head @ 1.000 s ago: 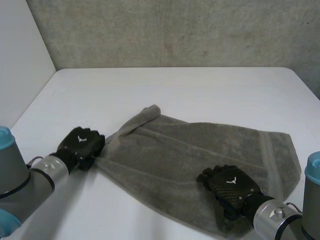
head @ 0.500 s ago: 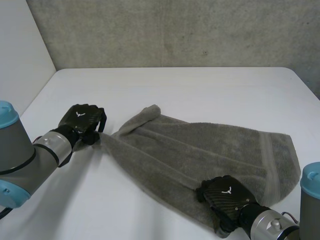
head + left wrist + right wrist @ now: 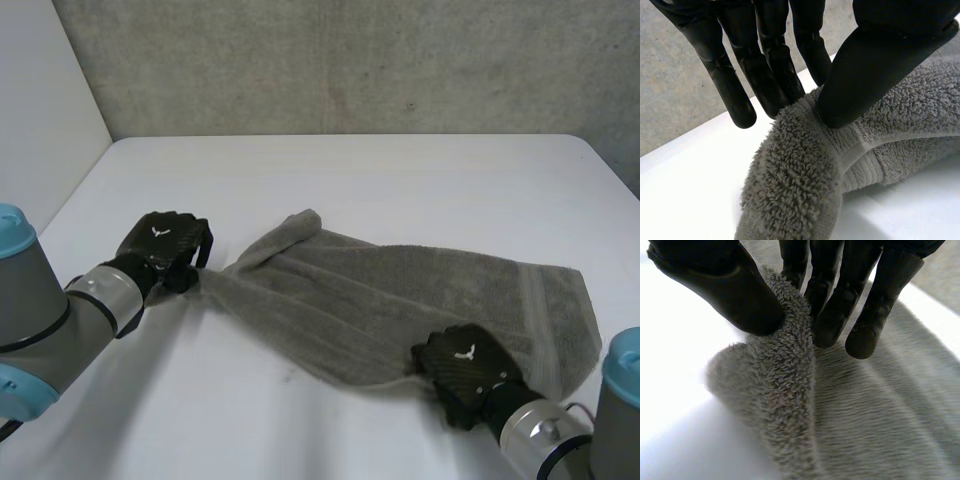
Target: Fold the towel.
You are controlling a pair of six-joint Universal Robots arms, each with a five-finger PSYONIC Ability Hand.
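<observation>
A grey towel [image 3: 400, 295] lies spread and rumpled across the middle of the white table [image 3: 360, 180]. My left hand [image 3: 165, 245] grips the towel's left corner; in the left wrist view its thumb [image 3: 875, 65] pinches the towel [image 3: 805, 170] against its fingers [image 3: 770, 60]. My right hand [image 3: 462, 372] sits at the towel's near edge, toward the right. In the right wrist view its thumb [image 3: 735, 295] and fingers [image 3: 840, 305] pinch a raised fold of the towel [image 3: 785, 385].
A grey wall [image 3: 340, 60] rises behind the table's far edge. A white panel [image 3: 40, 120] stands along the left side. Bare tabletop lies beyond the towel and near the front left.
My left hand lifted the towel's left corner and moved it toward the far edge of the table. My right hand slid back to the near edge and closed, pinching that edge and raising it slightly.
</observation>
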